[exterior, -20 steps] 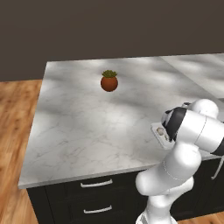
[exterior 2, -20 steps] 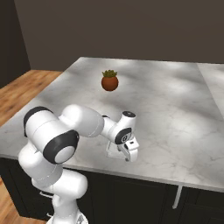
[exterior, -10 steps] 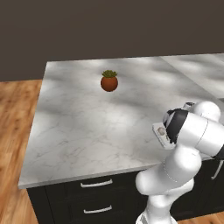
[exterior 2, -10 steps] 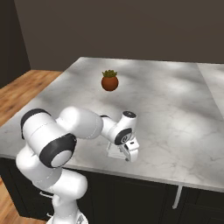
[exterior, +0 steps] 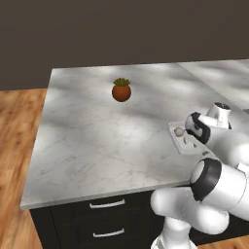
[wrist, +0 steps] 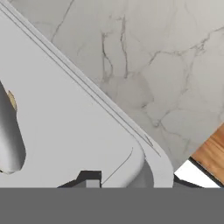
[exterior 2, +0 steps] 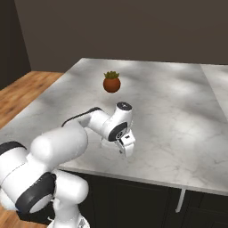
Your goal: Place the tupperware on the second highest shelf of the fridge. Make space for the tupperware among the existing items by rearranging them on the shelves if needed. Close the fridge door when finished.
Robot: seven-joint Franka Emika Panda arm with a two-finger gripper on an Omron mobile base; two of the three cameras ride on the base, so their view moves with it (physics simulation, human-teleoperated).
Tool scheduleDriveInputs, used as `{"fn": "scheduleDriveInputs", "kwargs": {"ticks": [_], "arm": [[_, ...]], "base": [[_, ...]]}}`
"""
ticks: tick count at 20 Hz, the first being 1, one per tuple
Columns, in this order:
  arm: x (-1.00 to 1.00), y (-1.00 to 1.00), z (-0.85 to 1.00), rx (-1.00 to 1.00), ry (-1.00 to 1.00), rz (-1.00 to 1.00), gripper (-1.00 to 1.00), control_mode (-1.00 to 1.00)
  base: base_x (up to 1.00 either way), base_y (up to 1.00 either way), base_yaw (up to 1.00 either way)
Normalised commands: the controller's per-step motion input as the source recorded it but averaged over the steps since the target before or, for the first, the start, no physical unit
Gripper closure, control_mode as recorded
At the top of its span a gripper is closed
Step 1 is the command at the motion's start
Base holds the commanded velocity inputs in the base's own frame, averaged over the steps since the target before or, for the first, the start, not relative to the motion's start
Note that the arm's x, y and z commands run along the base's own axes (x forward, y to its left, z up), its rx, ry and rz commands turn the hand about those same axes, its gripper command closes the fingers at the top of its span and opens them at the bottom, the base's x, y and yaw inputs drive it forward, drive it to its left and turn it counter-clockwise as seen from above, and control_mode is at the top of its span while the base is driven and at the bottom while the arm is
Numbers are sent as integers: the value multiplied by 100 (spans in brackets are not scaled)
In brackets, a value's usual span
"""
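Left base view showed one marble counter (exterior: 97, 141) with one plant pot (exterior: 121, 90) standing well back on it, and one tupperware (exterior: 184, 138) held up by the gripper over the counter's front right part. The box held one pale round lump at its far-left end. The arm bent over from the lower right, its hand low over the box, hiding part of it. Two drawer fronts (exterior: 104, 219) sat under the counter edge.

In the right base view, the gripper (exterior 2: 125, 146) held the box by its edge over the counter, near the front edge, well apart from the pot (exterior 2: 111, 83).

The hand view looked close onto the tupperware (wrist: 65, 127), with a rounded corner and the marble (wrist: 166, 57) beyond it. The claw was closed on the box.
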Motion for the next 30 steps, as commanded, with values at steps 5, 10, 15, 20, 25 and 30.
{"fn": "scheduleDriveInputs", "kwargs": {"ticks": [5, 10, 15, 20, 25, 30], "arm": [[-65, 74, 100, -3, -10, 4, 100, -100], [-90, 53, 87, -2, -1, 5, 100, -100], [-91, 14, 19, -1, -6, 6, 100, -100], [-8, -1, 0, 0, -1, 0, 100, 100], [0, 0, 0, 0, 0, 0, 100, 100], [0, 0, 0, 0, 0, 0, 100, 100]], "base": [[0, 0, 0], [0, 0, 0], [0, 0, 0], [-8, 4, 4], [-34, 68, 45], [-19, 95, 71]]}}
